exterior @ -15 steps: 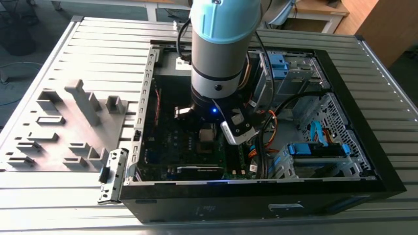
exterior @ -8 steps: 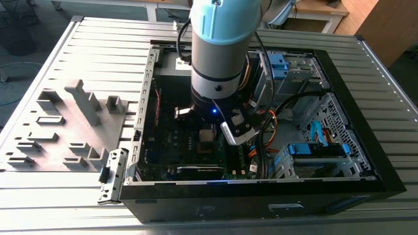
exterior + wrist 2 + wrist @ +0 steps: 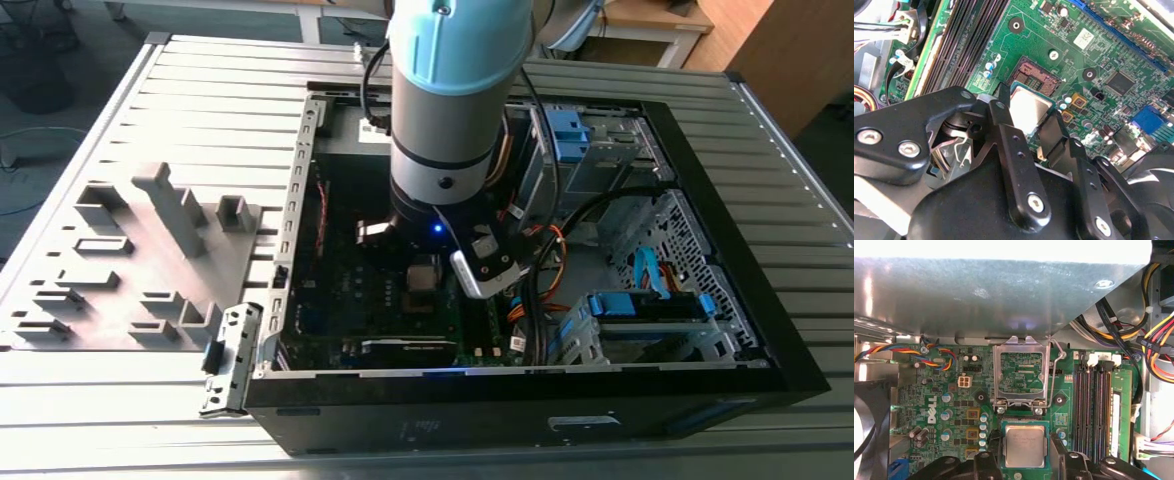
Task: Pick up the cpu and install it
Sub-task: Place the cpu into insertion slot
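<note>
Silver cpu (image 3: 1025, 442) held in gripper (image 3: 1025, 454) – over socket (image 3: 1035, 77), in PC case (image 3: 534, 405).

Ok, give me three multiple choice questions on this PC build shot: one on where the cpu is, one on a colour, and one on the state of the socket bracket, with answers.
1. Where is the cpu?
A) on the table outside the case
B) between the fingers of the end effector, over the motherboard
C) in a drive bay

2. What colour is the motherboard?
A) green
B) red
C) white

3. How does the socket bracket stand?
A) clamped down over the cpu
B) taken off the board
C) swung up, open

Answers:
1 B: both wrist views show a black finger on either side of the silver chip, above the board.
2 A: the board is green in both wrist views.
3 C: in the first wrist view the metal frame stands raised beside the cpu, not over it.
</note>
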Robot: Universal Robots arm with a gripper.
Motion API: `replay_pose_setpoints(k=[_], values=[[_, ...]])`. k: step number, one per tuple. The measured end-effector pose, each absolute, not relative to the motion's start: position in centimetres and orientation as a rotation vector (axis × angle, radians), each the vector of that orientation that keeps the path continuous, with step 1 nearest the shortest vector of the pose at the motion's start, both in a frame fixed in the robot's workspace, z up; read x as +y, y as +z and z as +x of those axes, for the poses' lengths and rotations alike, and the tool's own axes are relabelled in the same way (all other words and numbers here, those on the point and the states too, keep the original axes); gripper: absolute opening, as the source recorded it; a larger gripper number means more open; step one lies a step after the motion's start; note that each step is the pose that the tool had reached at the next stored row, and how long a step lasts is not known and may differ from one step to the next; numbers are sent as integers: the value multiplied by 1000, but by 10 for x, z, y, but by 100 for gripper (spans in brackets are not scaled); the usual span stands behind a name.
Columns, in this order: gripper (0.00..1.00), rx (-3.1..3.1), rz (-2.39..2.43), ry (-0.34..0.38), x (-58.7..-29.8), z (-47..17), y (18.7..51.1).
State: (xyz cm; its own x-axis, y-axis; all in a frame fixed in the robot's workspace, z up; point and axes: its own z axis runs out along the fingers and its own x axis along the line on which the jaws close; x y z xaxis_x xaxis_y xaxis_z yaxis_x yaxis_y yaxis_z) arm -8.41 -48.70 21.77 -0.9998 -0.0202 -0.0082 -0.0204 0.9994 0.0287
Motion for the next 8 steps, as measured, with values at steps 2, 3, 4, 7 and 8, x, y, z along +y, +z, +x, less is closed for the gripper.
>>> replay_pose_setpoints(k=[2, 3, 4, 7, 8], values=[[47, 3133, -32, 45, -487, -84, 217], [47, 3133, -32, 45, -487, -84, 217], [47, 3133, -32, 45, -487, -84, 217], [47, 3133, -32, 45, -487, -84, 217], [47, 3133, -32, 45, -487, -84, 216]])
